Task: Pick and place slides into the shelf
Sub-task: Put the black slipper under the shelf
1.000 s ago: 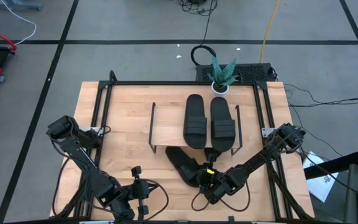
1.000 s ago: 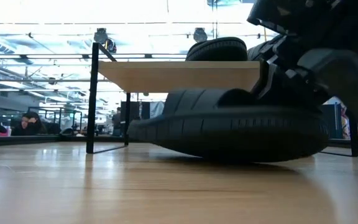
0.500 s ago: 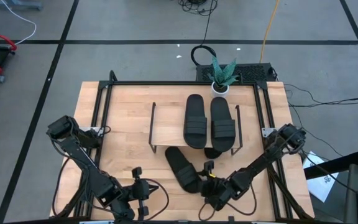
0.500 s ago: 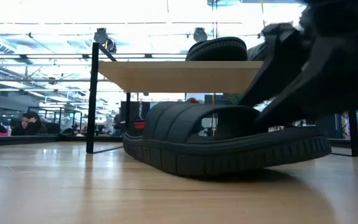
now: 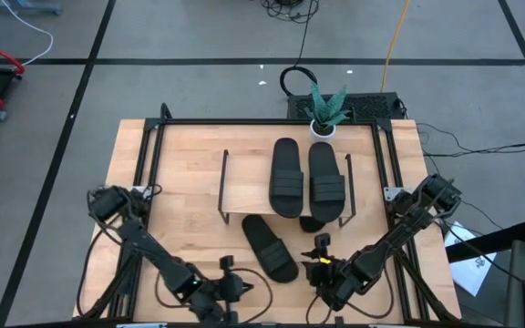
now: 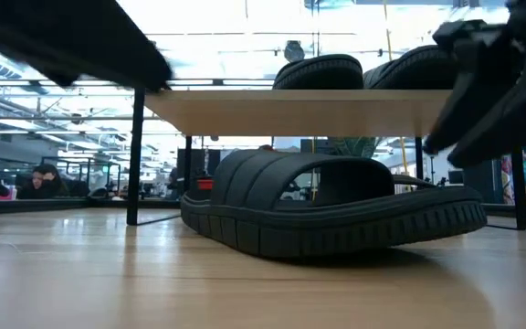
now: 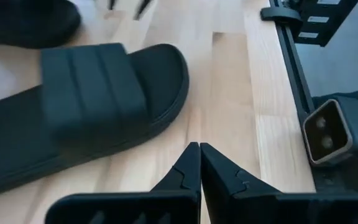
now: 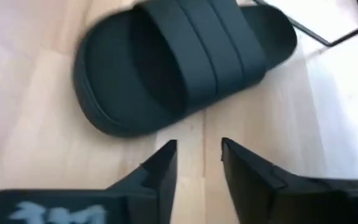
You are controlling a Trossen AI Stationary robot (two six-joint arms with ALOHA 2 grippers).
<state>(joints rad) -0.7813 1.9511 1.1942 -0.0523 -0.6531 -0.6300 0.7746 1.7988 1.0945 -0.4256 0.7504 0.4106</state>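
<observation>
Change since earlier frames: right gripper [image 5: 321, 248] has let go of the loose slide [image 5: 270, 247] and drawn back toward the near worktop edge; left arm has swung inward, its gripper [image 5: 236, 287] now near the front edge, left of centre.
Loose slide, position: flat on the worktop [image 5: 180, 196], just in front of the shelf [image 5: 244, 187], apart from both grippers.
Loose slide, long axis: diagonal in the high view, one end close to the shelf's front edge, the other toward the near right; the strap is toward the near right end. In the low view the ribbed strap [image 6: 272, 178] arches at the left, sole resting level.
Shelved slides: two slides [image 5: 286, 177] [image 5: 327, 181] lie side by side on the right half of the shelf's top board, long axes running front to back.
Fourth slide: a dark part [image 5: 310, 222] shows under the shelf's front right edge; mostly hidden.
Right gripper jaws: slightly parted, holding nothing, pointing at the loose slide.
Left gripper jaws: closed tip to tip, holding nothing, beside the loose slide's end in the left wrist view.
Open room: left half of the shelf board is bare; bare worktop lies left of the shelf and along the front between the grippers.
Edges: black rail frame [image 5: 151, 150] borders the worktop; a potted plant [image 5: 324, 110] stands at the far edge.
</observation>
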